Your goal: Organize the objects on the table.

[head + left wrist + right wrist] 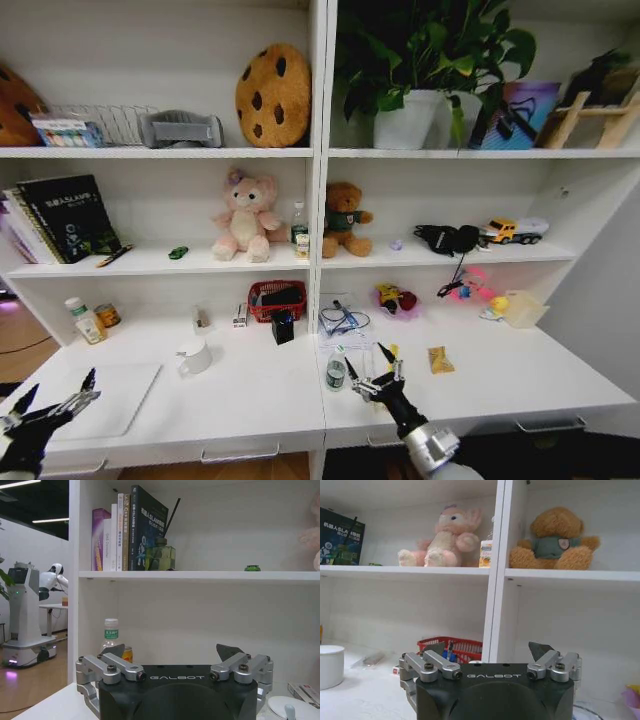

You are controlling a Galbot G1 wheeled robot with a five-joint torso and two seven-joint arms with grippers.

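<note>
The right gripper [384,370] hovers low at the bottom centre of the head view, over the front part of the white desk [520,375], with its dark fingers spread apart and nothing between them. A small bottle with a green label [336,371] stands just beside it on the side toward frame centre, and a small yellow packet [440,359] lies a little further right on the desktop. The left gripper [55,396] sits at the bottom left corner of that view, its fingers also spread and empty, just beside the near edge of the thin white panel [100,400], which lies flat on the left end of the desk.

A white mug [193,356] stands right of the panel, and further back, near the middle of the frame, a red mesh basket [277,299] rests against the shelving. On the middle shelf in the left half of the picture, a tiny green toy car [178,252] lies between a pen [114,256], resting beside the dark book [70,215], and a pink plush rabbit [244,216]. A brown teddy bear [345,219] sits on the same shelf level just right of the central upright.

In the left wrist view the green car [252,568] shows at the shelf edge, upper right of the frame.
</note>
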